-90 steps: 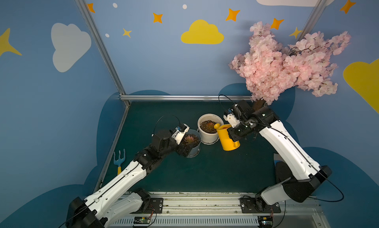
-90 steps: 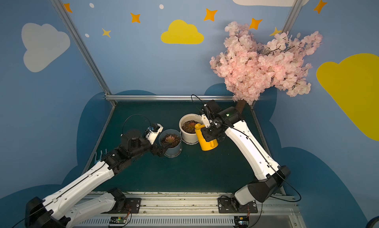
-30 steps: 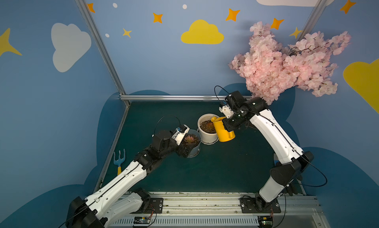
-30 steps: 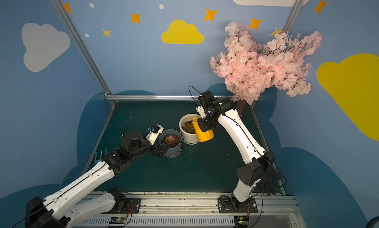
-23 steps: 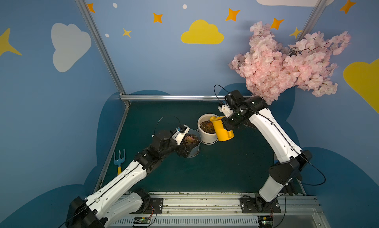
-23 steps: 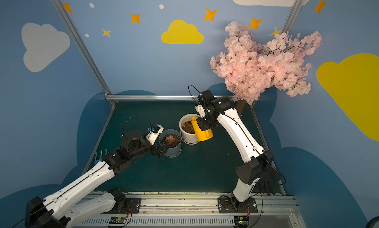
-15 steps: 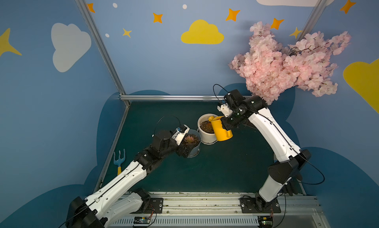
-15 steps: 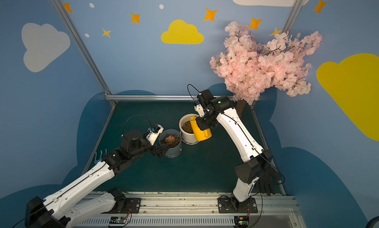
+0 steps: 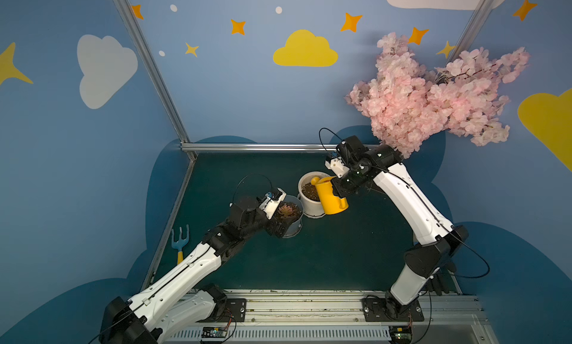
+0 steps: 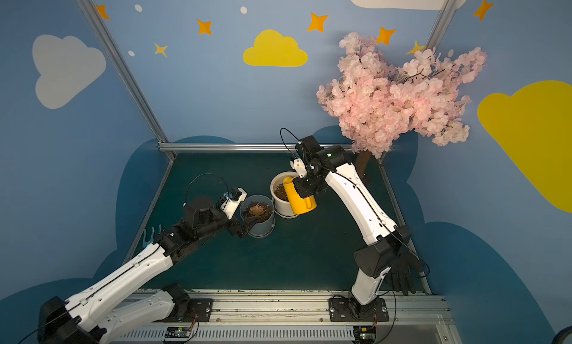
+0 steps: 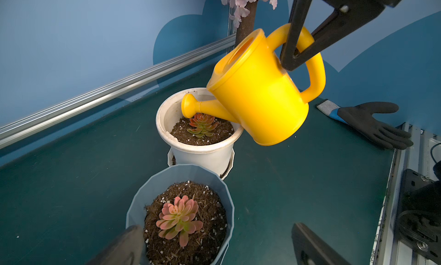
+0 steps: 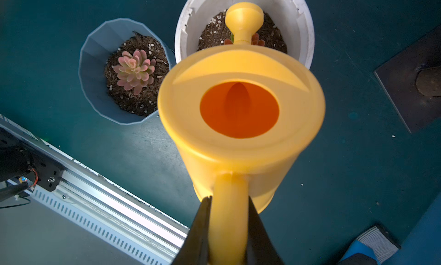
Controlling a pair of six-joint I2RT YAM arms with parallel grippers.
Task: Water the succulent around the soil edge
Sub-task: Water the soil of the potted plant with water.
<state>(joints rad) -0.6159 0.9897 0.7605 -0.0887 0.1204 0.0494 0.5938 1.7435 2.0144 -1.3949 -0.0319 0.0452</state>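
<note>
Two pots on worktop (image 11: 286, 192); treat succulent (image 11: 202, 126) in white pot (image 11: 162, 123), under spout (image 11: 198, 107), as target. Right end effector (image 12: 228, 200) clamped on handle (image 11: 315, 68) of can (image 11: 257, 104). Expect light, rigid, smooth plastic; hold handle mid-loop to limit swing. Left end effector (image 11: 217, 243) spread wide beside blue pot (image 11: 148, 192).

Two pots are set just beside each other mid-counter (image 9: 309, 265): front pot (image 10: 261, 229), and rear pot (image 10: 283, 207) behind it, toward the right edge. Front succulent (image 11: 179, 218) and rear succulent (image 11: 202, 124) are planted in them. Watering can (image 10: 301, 203) is held over the rear pot's right rim, spout (image 11: 198, 106) over its soil. Fork (image 9: 180, 238) is laid at the left edge, glove (image 11: 372, 125) at the front right corner, tree (image 10: 393, 104) at the back right corner.
</note>
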